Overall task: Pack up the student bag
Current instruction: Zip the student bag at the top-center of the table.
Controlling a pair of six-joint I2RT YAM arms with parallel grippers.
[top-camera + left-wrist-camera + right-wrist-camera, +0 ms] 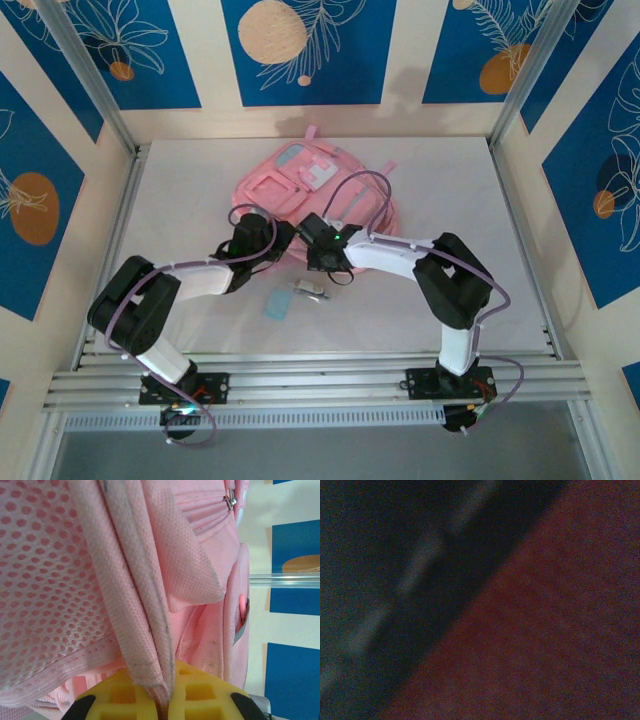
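Light in the top view was bright and even, with soft shadows on the worktop. The left wrist view held the student bag weave sharp. The right wrist view was near-black, grainy and blurred.

The top camera looks down from above and behind my bases over the whole counter, bag at its far middle. My left wrist camera sits right against that bag's pink fabric, my left hand at the frame's lower edge. My right wrist camera is too close: dark reddish blur.
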